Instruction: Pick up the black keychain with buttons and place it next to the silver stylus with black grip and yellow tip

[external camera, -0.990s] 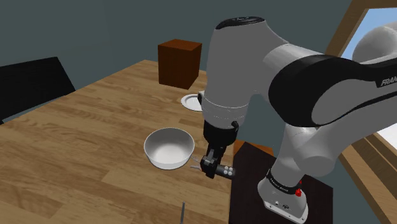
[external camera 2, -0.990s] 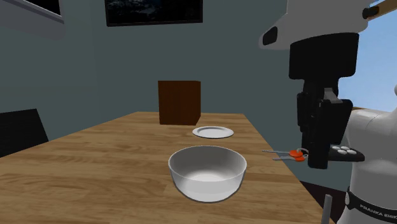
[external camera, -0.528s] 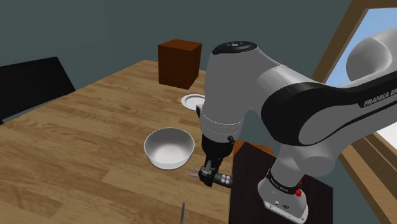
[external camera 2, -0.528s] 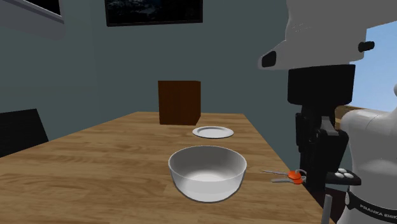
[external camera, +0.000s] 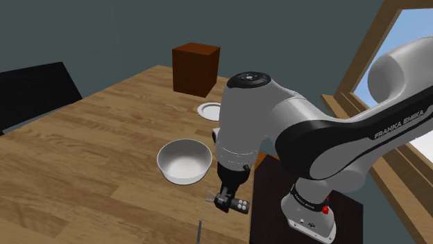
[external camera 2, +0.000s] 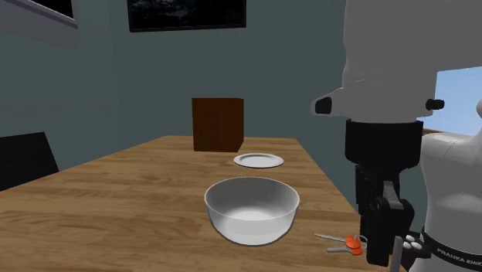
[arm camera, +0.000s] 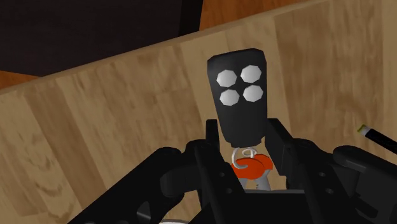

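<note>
The black keychain fob carries several white buttons, with an orange tag on its ring behind it. My gripper is shut on the fob's ring end, and the fob sticks out past the fingertips. In the shoulder view the gripper hangs low over the table's near edge with the keychain in it. The stylus lies a short way in front of it; its black grip and yellow tip lie close beside the gripper. In the second exterior view the gripper hangs with the orange tag and keys dangling beside it, next to the grey stylus.
A white bowl stands on the wooden table just behind the gripper. Farther back are a small white plate and a brown box. A dark chair stands at the shoulder view's left. The stand borders the table edge.
The arm has come down and moved toward the table's near edge, carrying the keychain from beside the bowl to just above the wood near the stylus.
</note>
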Available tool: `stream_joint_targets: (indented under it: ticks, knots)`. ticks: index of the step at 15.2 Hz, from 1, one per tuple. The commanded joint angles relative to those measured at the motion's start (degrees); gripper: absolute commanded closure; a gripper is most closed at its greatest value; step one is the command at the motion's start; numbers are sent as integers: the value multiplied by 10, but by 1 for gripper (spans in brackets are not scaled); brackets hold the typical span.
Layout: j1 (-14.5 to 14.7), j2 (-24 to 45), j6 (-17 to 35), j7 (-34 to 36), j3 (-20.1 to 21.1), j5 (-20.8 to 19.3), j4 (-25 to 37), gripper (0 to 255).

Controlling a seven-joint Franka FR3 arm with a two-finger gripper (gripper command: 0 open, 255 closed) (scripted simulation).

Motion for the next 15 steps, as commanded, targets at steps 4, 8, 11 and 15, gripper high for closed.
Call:
stream_joint_targets:
  ticks: [4, 8, 11, 15]
  knots:
    - [0, 15, 43, 0, 12, 4, -27, 255]
    - [-1, 29, 73, 1, 21, 7, -44, 255]
    - [-1, 30, 73, 1, 21, 7, -44, 255]
    - [-1, 30, 73, 1, 21, 7, -44, 255]
